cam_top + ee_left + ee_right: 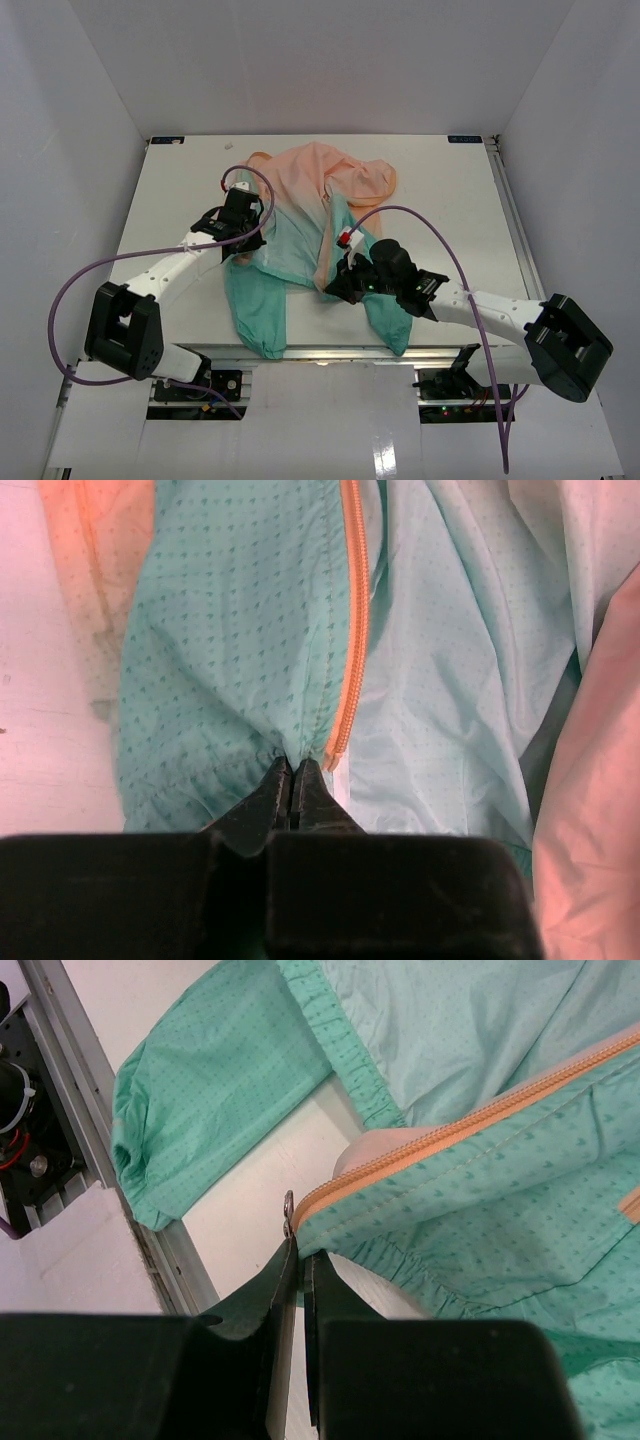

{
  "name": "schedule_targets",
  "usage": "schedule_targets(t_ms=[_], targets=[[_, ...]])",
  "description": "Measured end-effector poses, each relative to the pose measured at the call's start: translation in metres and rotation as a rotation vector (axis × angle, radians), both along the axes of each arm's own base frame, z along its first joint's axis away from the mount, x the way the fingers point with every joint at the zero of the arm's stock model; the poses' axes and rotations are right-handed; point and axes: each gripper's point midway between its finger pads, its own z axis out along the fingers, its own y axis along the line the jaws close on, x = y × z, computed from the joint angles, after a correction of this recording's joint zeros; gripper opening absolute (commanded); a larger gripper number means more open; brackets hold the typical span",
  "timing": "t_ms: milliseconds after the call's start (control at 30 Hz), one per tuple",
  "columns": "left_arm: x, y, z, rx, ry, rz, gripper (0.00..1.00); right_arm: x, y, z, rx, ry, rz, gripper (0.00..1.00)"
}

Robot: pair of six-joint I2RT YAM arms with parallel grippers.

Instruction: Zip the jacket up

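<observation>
The jacket (310,175) lies open and crumpled on the white table, peach at the far end and teal toward me. My left gripper (248,253) is shut on the teal bottom hem (200,770), just left of the lower end of one orange zipper tape (352,630); its tips (291,767) pinch the fabric. My right gripper (337,285) is shut on the hem corner of the other front panel (480,1210), its tips (300,1252) right below the small metal zipper piece (288,1210) at the end of the orange zipper (450,1125). The two zipper halves lie apart.
A teal sleeve (210,1080) lies by the table's near edge, next to the aluminium rail (70,1090). Another teal sleeve (260,315) reaches the front edge. Purple cables (420,215) loop over both arms. White walls (70,150) enclose the table.
</observation>
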Motion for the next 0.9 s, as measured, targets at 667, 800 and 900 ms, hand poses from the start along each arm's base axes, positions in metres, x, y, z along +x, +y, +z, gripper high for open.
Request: schedule_targets(t_ms=[667,800,900], targets=[[-0.0034,-0.0027,-0.0042,-0.009,0.024,-0.021,0.00,0.0000,-0.0008,-0.0012,-0.005,0.003,-0.004,0.08],[-0.0036,-0.0036,-0.0043,-0.013,0.025,-0.025,0.00,-0.0001,-0.0009,-0.0014,-0.006,0.004,-0.004,0.08],[-0.0026,-0.0056,-0.0046,-0.021,0.019,-0.032,0.00,-0.0002,-0.0009,-0.0013,-0.005,0.005,-0.004,0.08]])
